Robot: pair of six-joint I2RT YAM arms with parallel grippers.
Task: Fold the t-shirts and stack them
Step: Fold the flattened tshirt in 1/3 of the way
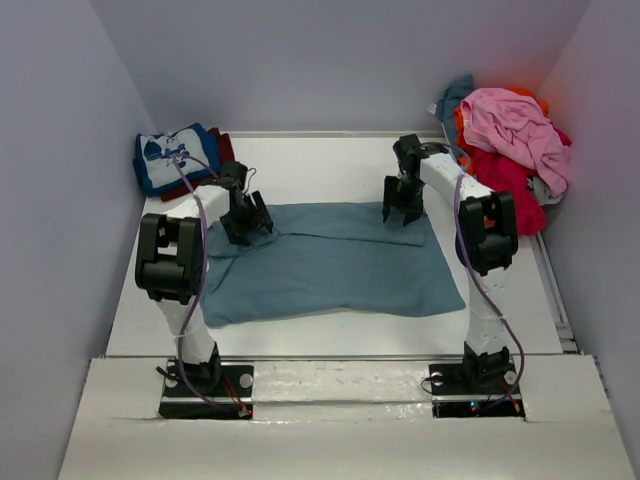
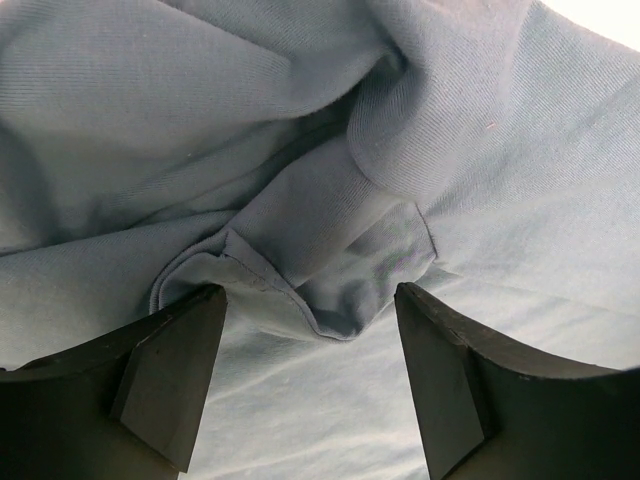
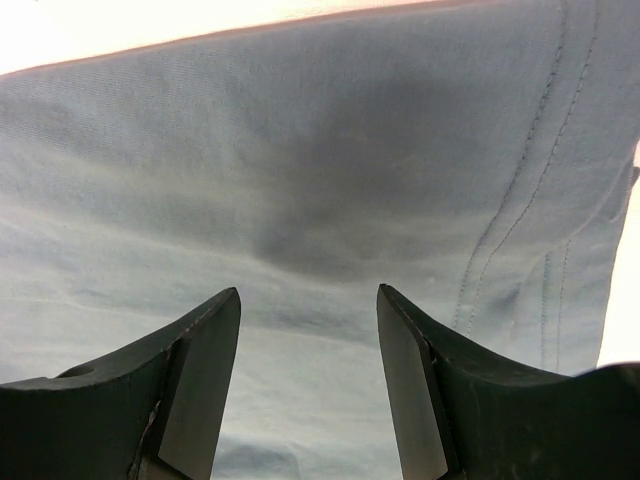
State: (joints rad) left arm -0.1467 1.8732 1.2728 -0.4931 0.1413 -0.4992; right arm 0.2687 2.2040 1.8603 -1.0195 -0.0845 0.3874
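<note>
A plain slate-blue t-shirt (image 1: pixel 330 265) lies spread on the table's middle, its far edge folded over. My left gripper (image 1: pixel 246 226) stands open over its far left corner; in the left wrist view a bunched fold of the cloth (image 2: pixel 340 250) lies just ahead of the empty gap (image 2: pixel 312 375). My right gripper (image 1: pixel 402 214) hovers open over the shirt's far right part; its wrist view shows flat cloth with a stitched hem (image 3: pixel 520 220) under the empty gap (image 3: pixel 308 385). A folded blue tee with white print (image 1: pixel 172 156) rests on a dark red one (image 1: pixel 224 150) at the far left.
A heap of unfolded tees, pink (image 1: pixel 515 125), red (image 1: pixel 510 180), orange and teal, sits at the far right corner. Grey walls close in the table (image 1: pixel 330 160) on three sides. A metal rail (image 1: pixel 330 356) marks the near edge by the arm bases.
</note>
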